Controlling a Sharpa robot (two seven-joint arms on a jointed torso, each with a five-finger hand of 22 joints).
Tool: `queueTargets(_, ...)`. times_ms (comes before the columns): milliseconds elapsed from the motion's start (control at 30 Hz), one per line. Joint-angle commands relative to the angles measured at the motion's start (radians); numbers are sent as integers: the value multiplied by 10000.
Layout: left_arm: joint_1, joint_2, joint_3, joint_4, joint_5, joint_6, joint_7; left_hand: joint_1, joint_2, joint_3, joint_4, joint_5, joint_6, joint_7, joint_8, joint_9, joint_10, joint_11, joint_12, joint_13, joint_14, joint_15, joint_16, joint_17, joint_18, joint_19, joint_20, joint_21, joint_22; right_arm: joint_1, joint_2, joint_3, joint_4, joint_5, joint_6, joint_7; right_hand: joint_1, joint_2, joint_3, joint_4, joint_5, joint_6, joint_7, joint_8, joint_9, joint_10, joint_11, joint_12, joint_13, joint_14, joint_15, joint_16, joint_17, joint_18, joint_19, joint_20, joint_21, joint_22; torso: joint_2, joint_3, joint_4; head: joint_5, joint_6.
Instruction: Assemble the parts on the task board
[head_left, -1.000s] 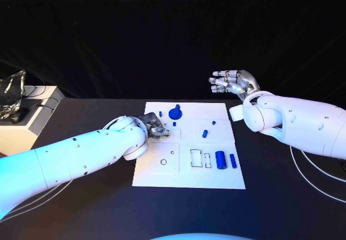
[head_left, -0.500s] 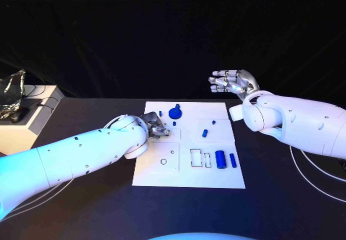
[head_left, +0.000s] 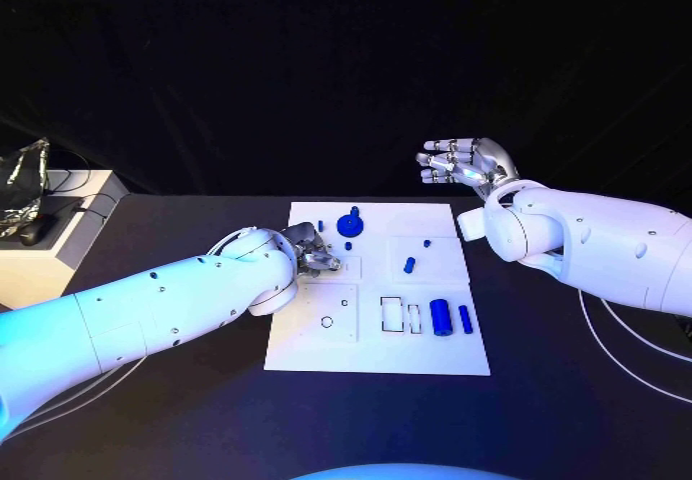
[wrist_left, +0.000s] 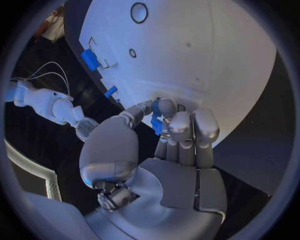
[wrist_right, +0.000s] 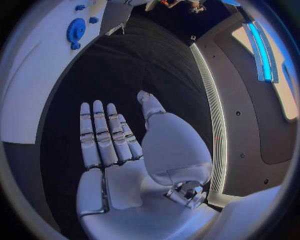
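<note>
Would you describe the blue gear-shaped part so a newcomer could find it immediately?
Start at the white task board mid-table and go to its far edge. The gear-shaped part sits there, just beyond the left hand. Its neighbours are small pegs; it alone is a broad toothed disc.

Dim, dark surroundings; cool blue light tints the white arms; wrist views bend strongly at their rims.

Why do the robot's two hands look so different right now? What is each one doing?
The left hand is down over the task board, while the right hand is raised off to the side, away from the board. The left hand's fingers are curled in and pinch a small blue part; the right hand's fingers are spread and hold nothing. Both are silver hands on white arms.
</note>
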Motion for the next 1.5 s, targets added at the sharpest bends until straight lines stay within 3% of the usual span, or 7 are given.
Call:
queueTargets(33, -71, 92, -48, -34, 22, 594, -4, 475, 399, 125, -192, -22, 507, -534, -52, -18, -23, -61, 59, -13, -29, -34, 74, 21, -62, 11, 82, -35, 15, -3, 4, 5, 11, -27, 147, 65, -33, 67, 1, 71, 38, 51, 290, -48, -9, 60, -3, -31, -10, -54, 2, -41, -15, 131, -83, -4, -30, -14, -5, 6, -4, 5, -21)
queueTargets(433, -69, 190, -48, -160, 133, 802, -127, 449, 374, 27, -83, 15, 560, -562, -48, -41, -5, -71, 109, -46, -6, -40, 106, 24, -83, 66, 64, -5, 105, -5, 13, 5, 6, -27, 155, 55, -33, 67, 1, 71, 38, 51, 290, -48, -9, 60, -3, -31, -10, -54, 2, -41, -15, 131, -83, -4, -30, -14, -11, -1, 6, -10, -50)
queueTargets(633, -68, 202, -48, -176, 139, 760, -214, 34, 532, 606, -520, 67, 615, -567, 20, 30, 90, -89, 99, -104, 4, -48, 221, 77, -113, 110, 28, -7, 205, -6, 10, 4, 10, -27, 157, 58, -33, 70, 9, 71, 61, 73, 291, -46, -8, 66, -4, -31, -10, -63, 5, -43, -15, 130, -88, -3, -32, -15, -13, -5, 4, -3, -53)
queueTargets(867, -68, 191, -47, -188, 166, 789, -275, -596, 747, 1063, -880, 134, 923, -667, 1, 70, 399, -143, -12, -298, 50, -37, 523, 407, -75, 174, 192, 26, 321, -9, 3, 4, 9, -27, 180, 58, -34, 61, 9, 64, 66, 50, 293, -49, -10, 63, -2, -32, -10, -78, 8, -42, -15, 127, -99, 0, -35, -15, -10, -11, 3, -6, -71)
queueTargets(1200, -68, 152, -43, -220, 194, 858, -290, -797, 918, 994, -875, 125, 1145, -729, -100, 169, 556, -161, -5, -423, 81, -24, 643, 560, -80, 240, 252, 97, 437, -27, 2, 4, -17, -27, 197, 53, -28, 55, 11, 52, 69, 56, 294, -48, -9, 61, -2, -31, -10, -96, 9, -42, -16, 127, -103, 1, -34, -15, -9, -10, 18, -14, -99)
queueTargets(1500, -66, 158, -31, -227, 145, 890, -267, -861, 1008, 914, -940, 125, 1539, -764, -709, 796, 689, -144, 23, -568, 97, 33, 796, 640, -135, 285, 278, 83, 559, -40, -2, 4, -26, -30, 207, 52, -17, 49, 20, 24, 76, 42, 296, -49, -10, 58, 0, -31, -10, -120, 13, -44, -17, 127, -110, 2, -34, -15, -13, -11, 4, 0, -121)
